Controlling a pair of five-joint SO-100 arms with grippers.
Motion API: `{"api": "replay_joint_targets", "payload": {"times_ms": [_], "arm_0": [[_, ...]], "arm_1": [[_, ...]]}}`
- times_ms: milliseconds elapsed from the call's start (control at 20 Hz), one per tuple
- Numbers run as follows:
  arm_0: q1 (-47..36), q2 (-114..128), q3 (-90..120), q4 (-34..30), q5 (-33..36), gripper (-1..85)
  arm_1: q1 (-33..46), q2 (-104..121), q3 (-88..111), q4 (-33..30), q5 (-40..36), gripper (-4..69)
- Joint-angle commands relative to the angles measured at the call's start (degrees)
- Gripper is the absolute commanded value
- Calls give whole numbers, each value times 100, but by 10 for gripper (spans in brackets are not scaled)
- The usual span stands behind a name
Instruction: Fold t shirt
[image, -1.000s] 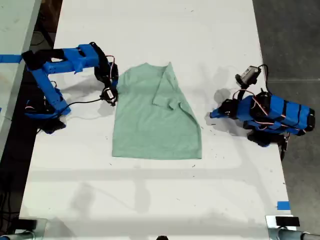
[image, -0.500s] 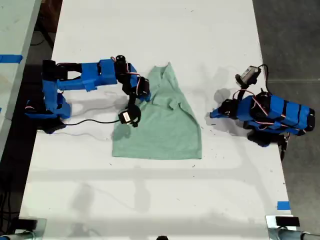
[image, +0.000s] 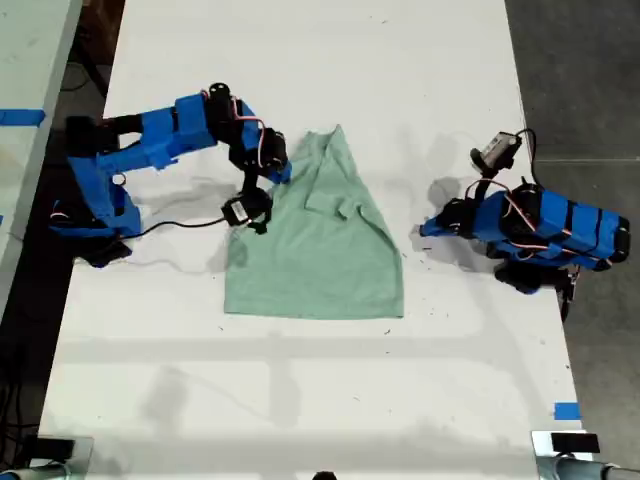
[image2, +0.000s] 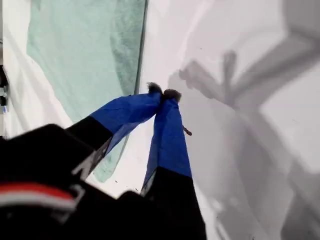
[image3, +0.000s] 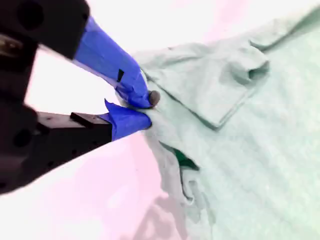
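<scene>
The t shirt (image: 320, 240) lies mid-table (image: 300, 390), its upper part folded to a narrow peak; it is plain, and no writing or label can be read anywhere. My second gripper (image3: 146, 111) is pinched on the shirt's edge, seen at the exterior view's left of the shirt (image: 272, 172). My first gripper (image2: 165, 94) rests at the exterior view's right (image: 428, 229), jaws together on nothing, apart from the shirt.

Exterior view: overhead, looking down at a slant on part of the bench (image: 320, 400).
First wrist view: close, along its end effector (image2: 163, 94), bench below.
Second wrist view: close, on the t shirt (image3: 260, 150).
Shared: t shirt, bench.
</scene>
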Motion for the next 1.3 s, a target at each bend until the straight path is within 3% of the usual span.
{"api": "replay_joint_targets", "payload": {"times_ms": [0, 100, 350, 550, 700, 800, 950, 1250], "arm_0": [[-352, 2399, 1002, -202, 105, -3], [-176, 2865, 1503, -615, 211, -3], [193, 729, 1063, -1591, 211, -3], [448, -1441, -738, -1538, 237, -3], [396, -2180, -958, -1556, 237, -3], [176, -2479, -958, -1327, 149, 75], [-158, -2127, -958, -782, 176, 116], [-729, -97, -967, 817, 844, 120]], "arm_1": [[-62, 70, 272, -185, -141, 10], [-53, 70, 272, -193, -141, 10], [-62, 70, 272, -185, -114, 10], [-62, 70, 272, -185, -132, 10], [-79, 70, 272, -185, -132, 10], [-79, 70, 272, -185, -141, 10], [-79, 70, 272, -185, -141, 10], [-79, 70, 272, -185, -132, 10]]}}
